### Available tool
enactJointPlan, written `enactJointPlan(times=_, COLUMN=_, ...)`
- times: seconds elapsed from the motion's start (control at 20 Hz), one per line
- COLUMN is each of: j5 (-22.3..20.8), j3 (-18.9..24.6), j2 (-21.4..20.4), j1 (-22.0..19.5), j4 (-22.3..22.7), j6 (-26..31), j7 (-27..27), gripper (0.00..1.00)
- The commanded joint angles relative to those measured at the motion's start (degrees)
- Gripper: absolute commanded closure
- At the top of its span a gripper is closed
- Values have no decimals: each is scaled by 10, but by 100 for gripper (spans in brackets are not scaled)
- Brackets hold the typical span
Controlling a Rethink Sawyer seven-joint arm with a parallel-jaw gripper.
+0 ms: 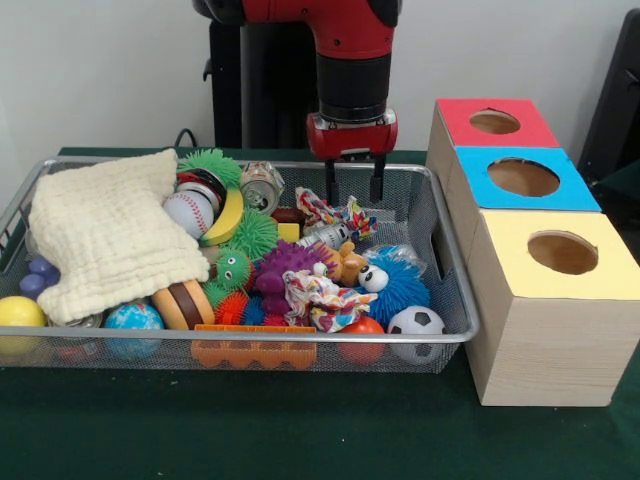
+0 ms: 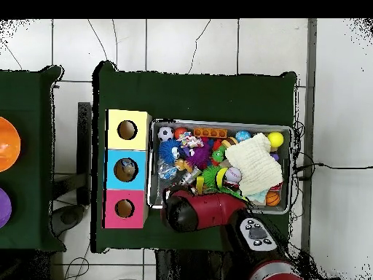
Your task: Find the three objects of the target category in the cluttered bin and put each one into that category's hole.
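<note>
My gripper (image 1: 351,194) hangs open above the far right part of the wire bin (image 1: 455,290), its two fingers empty and just over a crinkled wrapped toy (image 1: 330,215). The bin is packed with toys: a soccer ball (image 1: 415,323), a baseball (image 1: 188,212), a globe ball (image 1: 133,318), a yellow ball (image 1: 18,312), spiky green, purple and blue balls, and a toy burger (image 1: 182,304). A cream cloth (image 1: 110,235) covers the bin's left side. Beside the bin stand three boxes with round holes: red (image 1: 494,121), blue (image 1: 522,177), yellow (image 1: 561,252). In the overhead view the arm (image 2: 207,213) hides the gripper.
A metal can (image 1: 262,186) lies at the bin's far side and an orange plastic piece (image 1: 253,352) leans on the near wall. The green table (image 1: 300,430) runs in front of the bin. Orange and purple discs (image 2: 7,146) sit on a second table in the overhead view.
</note>
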Motion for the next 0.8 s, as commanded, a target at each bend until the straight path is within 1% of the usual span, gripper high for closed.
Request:
enactJointPlan(times=0.05, j5=20, j3=42, j2=6, j1=-17, j4=10, j6=10, j7=70, gripper=0)
enactJointPlan(times=0.15, j5=20, j3=42, j2=8, j1=-17, j4=12, j6=3, j7=73, gripper=0)
enactJointPlan(times=0.3, j5=24, j3=28, j2=5, j1=-4, j4=7, j6=-7, j7=87, gripper=0)
enactJointPlan(times=0.45, j5=26, j3=27, j2=10, j1=-1, j4=5, j6=-20, j7=93, gripper=0)
enactJointPlan(times=0.65, j5=35, j3=11, j2=25, j1=21, j4=-1, j6=-45, j7=115, gripper=0)
enactJointPlan(times=0.8, j5=50, j3=7, j2=33, j1=35, j4=-2, j6=-57, j7=129, gripper=0)
